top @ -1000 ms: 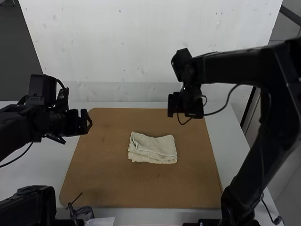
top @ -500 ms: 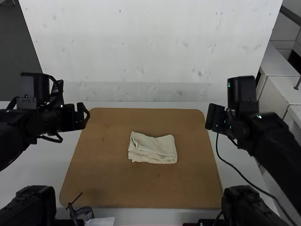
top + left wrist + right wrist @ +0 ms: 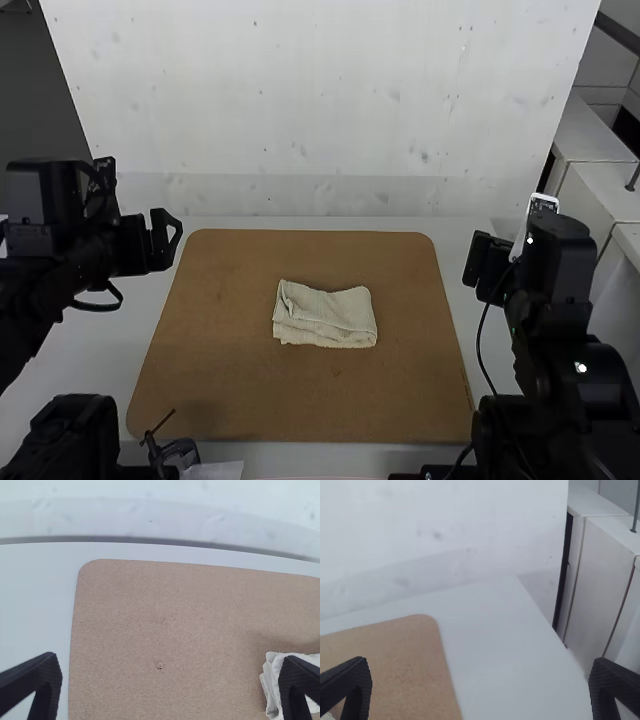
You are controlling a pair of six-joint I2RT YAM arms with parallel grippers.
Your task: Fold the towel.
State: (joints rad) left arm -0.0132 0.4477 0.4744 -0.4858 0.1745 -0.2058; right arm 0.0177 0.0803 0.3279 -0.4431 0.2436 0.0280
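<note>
In the high view the cream towel (image 3: 325, 316) lies folded into a small, slightly uneven rectangle, its layered edges showing. My left gripper (image 3: 172, 240) is above the left edge of the brown board, well apart from the towel. My right gripper (image 3: 476, 268) is beyond the board's right edge, also away from the cloth. The left wrist view has the left gripper (image 3: 170, 685) open, with part of the towel (image 3: 272, 680) beyond one finger. Wide apart stand the fingers of the right gripper (image 3: 480, 687) in the right wrist view, nothing between them.
A brown board (image 3: 230, 400) lies on the white table (image 3: 150, 320) under the towel. A pale wall (image 3: 330, 100) rises behind the table. White cabinets (image 3: 590, 200) stand at the far right. A small dark device (image 3: 175, 452) is at the near edge.
The right arm has swung back to the right, from over the board's far side to outside its right edge. My left gripper has drawn slightly left. The towel has stayed put.
</note>
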